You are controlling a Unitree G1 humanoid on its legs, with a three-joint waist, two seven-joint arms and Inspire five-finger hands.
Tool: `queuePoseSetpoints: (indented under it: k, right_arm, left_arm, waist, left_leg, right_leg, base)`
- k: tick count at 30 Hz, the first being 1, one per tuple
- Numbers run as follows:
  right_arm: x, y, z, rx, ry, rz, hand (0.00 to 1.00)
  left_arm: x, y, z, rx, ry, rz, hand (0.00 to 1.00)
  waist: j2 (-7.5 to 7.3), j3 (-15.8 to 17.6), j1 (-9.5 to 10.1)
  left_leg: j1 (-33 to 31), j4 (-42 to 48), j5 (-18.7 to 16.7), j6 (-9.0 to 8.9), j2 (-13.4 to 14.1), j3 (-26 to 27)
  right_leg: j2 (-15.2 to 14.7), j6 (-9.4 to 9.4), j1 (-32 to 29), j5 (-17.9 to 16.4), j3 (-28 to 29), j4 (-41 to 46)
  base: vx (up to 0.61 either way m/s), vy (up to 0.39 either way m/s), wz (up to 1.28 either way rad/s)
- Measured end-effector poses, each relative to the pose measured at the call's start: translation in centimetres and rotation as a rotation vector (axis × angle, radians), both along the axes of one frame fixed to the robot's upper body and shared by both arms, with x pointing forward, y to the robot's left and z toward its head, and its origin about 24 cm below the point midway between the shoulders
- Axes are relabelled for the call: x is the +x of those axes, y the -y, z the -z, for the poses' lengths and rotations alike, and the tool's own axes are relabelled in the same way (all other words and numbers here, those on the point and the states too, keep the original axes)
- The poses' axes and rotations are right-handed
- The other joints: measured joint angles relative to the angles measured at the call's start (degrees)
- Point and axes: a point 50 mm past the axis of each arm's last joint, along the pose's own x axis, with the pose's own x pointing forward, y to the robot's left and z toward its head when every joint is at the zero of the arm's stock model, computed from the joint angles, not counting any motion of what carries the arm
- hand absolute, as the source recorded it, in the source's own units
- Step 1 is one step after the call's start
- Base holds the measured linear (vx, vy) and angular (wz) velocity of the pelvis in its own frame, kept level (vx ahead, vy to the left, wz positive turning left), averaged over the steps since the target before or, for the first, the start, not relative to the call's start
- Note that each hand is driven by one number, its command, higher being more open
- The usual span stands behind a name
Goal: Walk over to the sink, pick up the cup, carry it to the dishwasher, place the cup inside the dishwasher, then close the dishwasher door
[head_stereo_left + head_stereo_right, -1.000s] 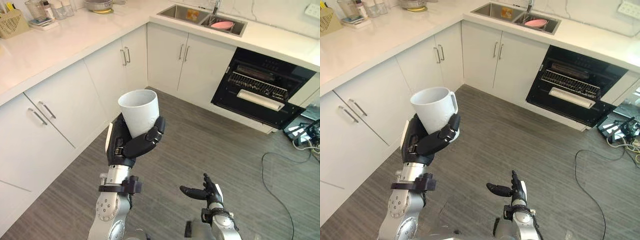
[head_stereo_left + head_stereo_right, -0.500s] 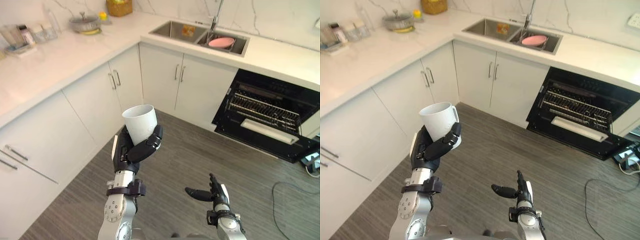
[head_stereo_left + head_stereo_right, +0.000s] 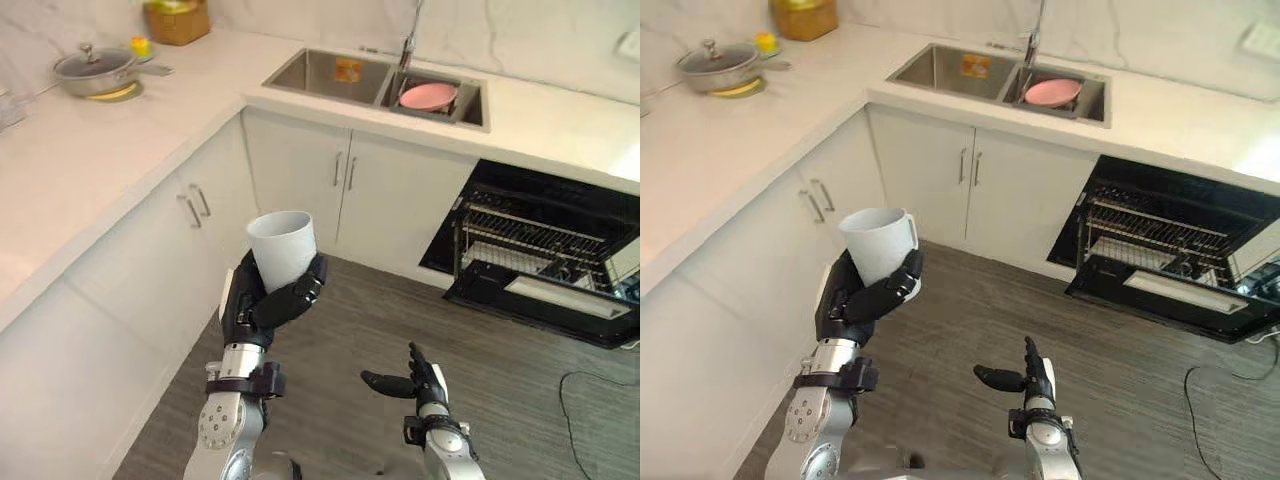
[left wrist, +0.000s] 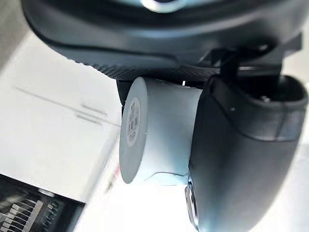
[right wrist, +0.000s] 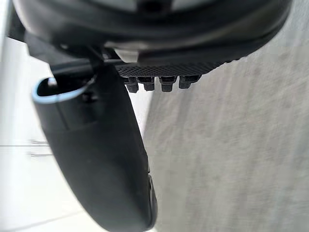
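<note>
The white counter (image 3: 90,140) wraps the corner ahead of me. To my right, below it, the dishwasher (image 3: 545,235) stands with its door (image 3: 560,300) dropped open and wire racks showing inside. The sink (image 3: 300,72) is set into the counter further along, and a pink plate (image 3: 428,96) lies in its right-hand basin.

The cup (image 3: 282,245) is in my left hand (image 3: 262,305), upright with its mouth up. It is raised over the grey floor (image 3: 500,400) in front of the cabinets and well apart from the dishwasher. My fingers are curled round the lower half of its wall with the thumb closing the other side, so the rim is free. My right hand (image 3: 415,380) hangs low over the floor, fingers straight and relaxed, holding nothing.

I judge the cup stiff and smooth-walled, so likely slippery. It looks empty, and light enough for one hand. It would probably chip if it knocked against the racks. The low wrap round the body seems the right hold. The handle (image 3: 910,228) stands clear of my fingers on the side, and I would leave it alone and keep the cup level.
</note>
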Motion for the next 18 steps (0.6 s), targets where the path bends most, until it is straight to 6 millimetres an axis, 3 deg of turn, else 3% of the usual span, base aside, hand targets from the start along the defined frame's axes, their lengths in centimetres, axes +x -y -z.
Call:
queuePoseSetpoints:
  k: [2,5,7,8,9,10,11,12,13,15,18]
  right_arm:
    - [0.7,-0.5,-0.5,0.012,0.030,-0.004,1.00]
    - [1.0,-0.4,-0.7,0.009,0.040,-0.006,1.00]
    - [0.7,-0.4,-0.5,0.002,0.026,-0.020,1.00]
    - [0.3,0.2,-0.1,-0.019,0.002,-0.026,1.00]
    - [0.1,0.6,0.2,-0.033,-0.018,-0.028,1.00]
    - [-0.1,1.1,0.2,-0.049,-0.027,-0.028,1.00]
    - [-0.2,1.2,0.2,-0.050,-0.026,-0.027,1.00]
    - [-0.2,1.4,0.0,-0.055,-0.017,-0.024,1.00]
    - [-0.4,1.2,-0.4,-0.054,0.003,-0.021,1.00]
    - [-0.3,1.3,-1.4,-0.056,0.058,-0.008,1.00]
    - [0.8,1.5,-3.1,-0.060,0.157,0.003,1.00]
  left_arm:
    - [-0.1,0.2,-0.7,-0.013,0.041,0.007,0.00]
    - [0.2,0.2,-0.5,-0.010,0.035,0.006,0.00]
    - [0.3,0.2,0.4,0.002,-0.003,0.004,0.00]
    - [0.5,0.5,1.5,0.004,-0.047,0.010,0.00]
    - [0.5,0.7,2.1,0.002,-0.084,0.011,0.00]
    - [0.5,0.9,2.9,-0.005,-0.128,0.010,0.00]
    - [0.5,0.9,3.0,-0.008,-0.132,0.009,0.00]
    - [0.6,1.1,3.0,-0.019,-0.137,0.006,0.00]
    - [0.6,1.2,2.9,-0.030,-0.135,0.006,0.00]
    - [0.5,1.3,2.6,-0.039,-0.124,0.007,0.00]
    - [0.3,1.2,2.0,-0.049,-0.093,0.004,0.00]
  waist:
    - [0.14,-0.09,-0.18]
    - [-0.18,-0.32,-0.46]
    - [-1.30,-1.11,-1.79]
    - [-1.24,-1.71,-2.75]
    - [0.24,-2.01,-2.71]
    - [2.21,-1.82,-3.04]
    - [2.43,-1.69,-3.05]
    - [3.16,-1.29,-2.96]
    - [3.54,-1.33,-2.02]
    - [3.52,-1.29,-1.50]
    - [3.58,-1.58,0.12]
  left_leg:
    - [2.39,-0.89,-1.55,-0.74,0.93,0.81]
    - [7.30,-4.38,-3.01,-2.61,2.06,2.32]
    - [9.96,-6.34,-3.96,-4.61,1.61,2.07]
    - [12.19,-6.69,-5.01,-6.22,1.80,1.04]
    - [12.83,-6.16,-5.06,-6.38,3.19,0.60]
    - [11.61,0.96,-4.83,-6.84,5.45,-0.93]
    - [10.85,3.28,-4.52,-7.37,6.07,-1.12]
    - [6.82,15.52,-1.45,-10.54,8.58,-2.34]
    - [2.65,26.30,-0.34,-11.73,10.73,-3.97]
    - [-2.10,34.59,-0.84,-10.69,12.83,-3.64]
    - [-8.97,31.29,-2.56,-7.73,12.66,-3.29]
  right_leg:
    - [0.67,-1.13,-3.96,-0.64,-3.94,-3.34]
    - [2.65,-2.89,-7.44,-0.26,-10.50,-16.58]
    - [5.82,-5.78,-7.68,7.79,-11.18,-30.90]
    - [6.42,-10.01,-6.85,12.65,-9.91,-30.46]
    - [7.71,-10.24,-6.14,12.17,-10.41,-30.19]
    - [9.75,-11.06,-3.23,9.96,-11.14,-31.10]
    - [10.20,-11.21,-2.57,9.56,-11.22,-31.43]
    - [12.05,-11.93,0.71,8.90,-11.06,-33.34]
    - [13.63,-12.42,4.30,8.56,-10.13,-35.86]
    - [14.87,-12.64,9.92,8.41,-8.77,-40.02]
    - [15.03,-12.17,14.62,7.88,-4.38,-43.97]
  base:
    - [0.37,0.004,-0.29]
    - [0.35,-0.052,-0.22]
    - [0.59,-0.120,0.12]
    - [0.55,-0.112,0.11]
    - [0.56,-0.137,0.02]
    - [0.42,-0.112,-0.14]
    - [0.52,-0.166,-0.14]
    - [0.49,-0.131,-0.24]
    - [0.56,-0.121,-0.39]
    - [0.41,-0.058,-0.35]
    - [0.30,0.028,-0.61]
